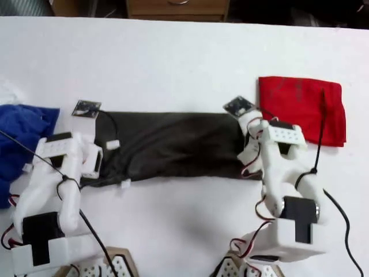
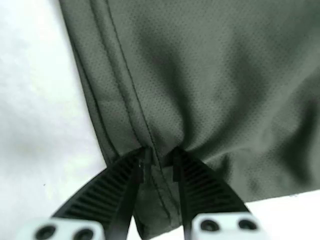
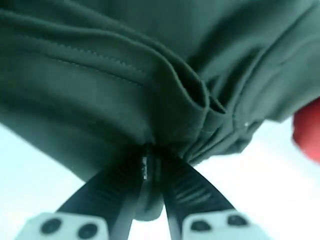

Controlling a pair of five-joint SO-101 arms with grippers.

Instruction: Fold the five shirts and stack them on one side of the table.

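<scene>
A dark olive shirt (image 1: pixel 173 144) lies stretched in a long band across the middle of the table. My left gripper (image 1: pixel 99 164) pinches its left end; in the left wrist view the fingers (image 2: pixel 131 176) are shut on a seamed fold of the olive shirt (image 2: pixel 210 85). At the right end my right gripper (image 1: pixel 249 151) is shut on bunched cloth of the olive shirt (image 3: pixel 125 90), fingers (image 3: pixel 180 187) pressed together. A folded red shirt (image 1: pixel 302 109) lies at the right. A crumpled blue shirt (image 1: pixel 20 144) sits at the left edge.
The white table (image 1: pixel 173 63) has bare room behind the olive shirt and in front of it between the two arm bases. The red shirt (image 3: pixel 309 130) lies close beside the right gripper. A wooden cabinet (image 1: pixel 179 8) stands beyond the far edge.
</scene>
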